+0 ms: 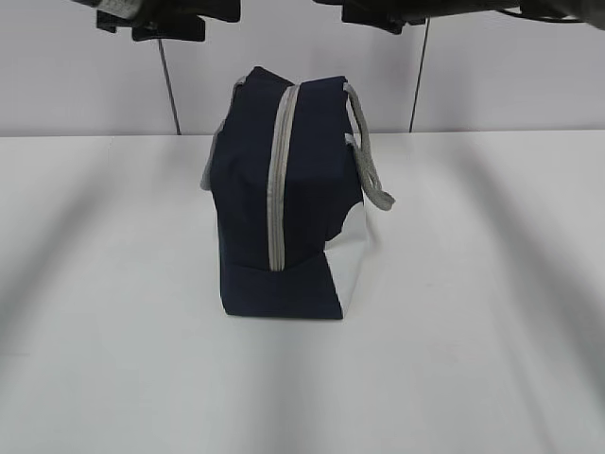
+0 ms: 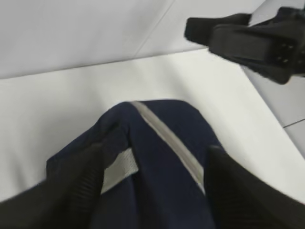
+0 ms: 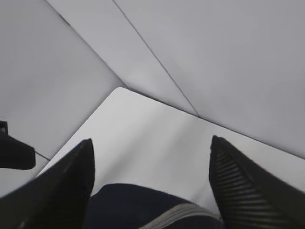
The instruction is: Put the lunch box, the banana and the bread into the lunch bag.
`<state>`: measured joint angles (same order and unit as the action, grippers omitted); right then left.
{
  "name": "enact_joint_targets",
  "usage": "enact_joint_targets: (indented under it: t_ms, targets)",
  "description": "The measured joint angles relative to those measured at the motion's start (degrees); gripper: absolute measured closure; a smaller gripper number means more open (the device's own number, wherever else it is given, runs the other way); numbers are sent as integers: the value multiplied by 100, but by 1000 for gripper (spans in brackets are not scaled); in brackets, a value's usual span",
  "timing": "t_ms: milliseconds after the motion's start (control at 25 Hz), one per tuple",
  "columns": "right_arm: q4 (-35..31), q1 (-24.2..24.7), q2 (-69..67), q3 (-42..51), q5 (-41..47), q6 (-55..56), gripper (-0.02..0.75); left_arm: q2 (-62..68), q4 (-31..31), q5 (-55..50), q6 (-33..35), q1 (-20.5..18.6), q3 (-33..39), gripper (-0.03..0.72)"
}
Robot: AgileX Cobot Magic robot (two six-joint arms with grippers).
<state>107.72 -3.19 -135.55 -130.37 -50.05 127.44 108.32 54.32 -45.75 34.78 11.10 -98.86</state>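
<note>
Lunch bag (image 1: 284, 189): navy fabric, standing at centre of white table (image 1: 473, 331), narrow end toward exterior camera. Grey zipper strip (image 1: 280, 180) running down that end, closed along visible length. Grey strap handle (image 1: 369, 161) looping off right side; white side panel (image 1: 352, 265) low on right. No lunch box, banana or bread seen anywhere on tabletop; bag contents not visible.

Left gripper (image 2: 152, 191): above bag top, fingers (image 2: 71, 191) spread wide to either side of navy fabric and zipper strip, nothing between them gripped; contact with fabric not determinable. Right gripper (image 3: 150, 186): also over bag, fingers (image 3: 248, 186) well apart, holding nothing. Both arms only partly visible at upper edge of exterior view. Grey panelled wall (image 1: 510, 66) behind table.
</note>
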Motion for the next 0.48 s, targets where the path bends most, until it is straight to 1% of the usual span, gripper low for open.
enact_joint_targets:
  t_ms: [240,360,480]
  targets:
    - [0,0,1302,1517,-66,-501,223,-520,-2054,-960,-1540,-11,0,232]
    - [0,0,2026,2285,-39,-687,228,-791,-2781,-1560,-2158,-11,0,232]
    - [0,0,2705,2997,59,-912,234,-1056,-3265,-2278,-2643,-11,0,235]
